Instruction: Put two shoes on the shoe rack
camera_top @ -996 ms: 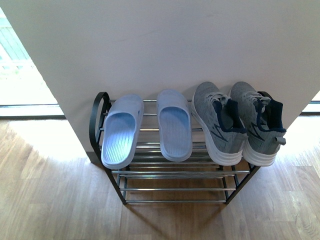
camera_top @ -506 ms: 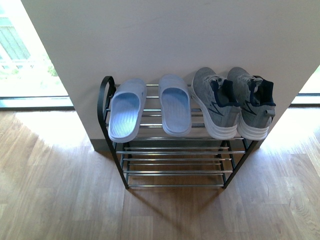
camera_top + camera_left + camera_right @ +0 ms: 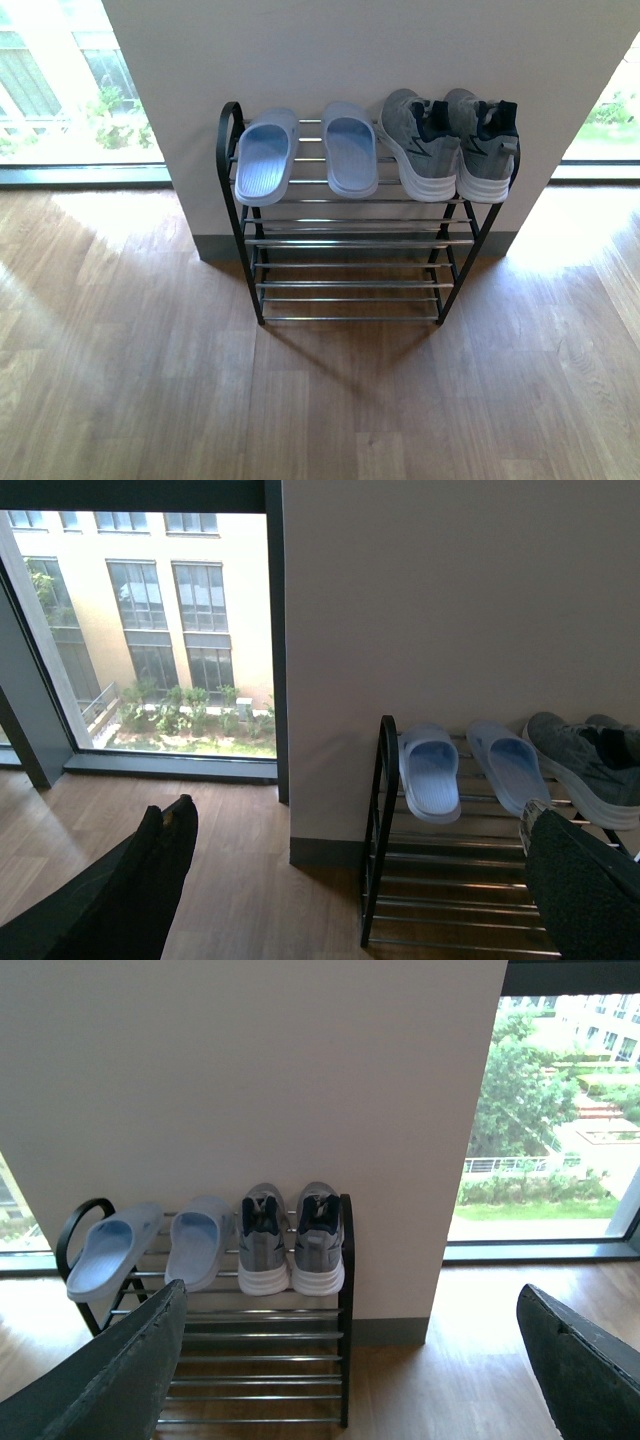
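Observation:
The two shoes, grey knit sneakers with navy collars and white soles, stand side by side on the right half of the top tier of the shoe rack (image 3: 350, 243), heels outward: one shoe (image 3: 420, 148) and the other (image 3: 486, 145). The right wrist view shows the same pair (image 3: 292, 1245) on the rack (image 3: 346, 1345). In the left wrist view one sneaker (image 3: 580, 765) lies at the rack's (image 3: 378, 820) far end. My left gripper (image 3: 358, 810) and right gripper (image 3: 352, 1293) are both open, empty and well back from the rack. Neither arm appears in the front view.
Two pale blue slippers (image 3: 305, 152) fill the left half of the top tier. The rack stands against a white wall pillar (image 3: 330, 50) on a wooden floor (image 3: 320, 400), with floor-to-ceiling windows (image 3: 60, 90) on both sides. The lower tiers hold nothing.
The front view has drawn back from the rack, which now looks smaller and sits higher in the frame. The sneakers and slippers have not moved on it.

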You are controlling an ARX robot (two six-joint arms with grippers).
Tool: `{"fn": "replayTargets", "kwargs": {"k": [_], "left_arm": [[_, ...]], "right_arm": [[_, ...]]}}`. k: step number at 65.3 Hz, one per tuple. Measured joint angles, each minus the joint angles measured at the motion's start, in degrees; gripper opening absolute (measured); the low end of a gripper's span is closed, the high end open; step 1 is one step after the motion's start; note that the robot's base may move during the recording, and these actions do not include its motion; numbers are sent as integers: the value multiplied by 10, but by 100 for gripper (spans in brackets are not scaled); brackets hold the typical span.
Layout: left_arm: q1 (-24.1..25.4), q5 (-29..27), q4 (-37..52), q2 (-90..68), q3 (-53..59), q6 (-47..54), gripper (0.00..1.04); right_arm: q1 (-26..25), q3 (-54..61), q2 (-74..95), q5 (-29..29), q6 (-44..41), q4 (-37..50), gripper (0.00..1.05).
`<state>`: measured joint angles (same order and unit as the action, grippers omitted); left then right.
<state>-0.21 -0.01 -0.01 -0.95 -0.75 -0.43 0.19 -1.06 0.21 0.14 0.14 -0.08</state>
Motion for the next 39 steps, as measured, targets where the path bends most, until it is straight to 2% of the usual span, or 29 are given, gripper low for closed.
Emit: {"fn": "replayTargets", "kwargs": {"k": [39], "left_arm": [[0, 0, 0, 0, 0, 0, 95]], "right_arm": [[0, 0, 0, 0, 0, 0, 96]]}}
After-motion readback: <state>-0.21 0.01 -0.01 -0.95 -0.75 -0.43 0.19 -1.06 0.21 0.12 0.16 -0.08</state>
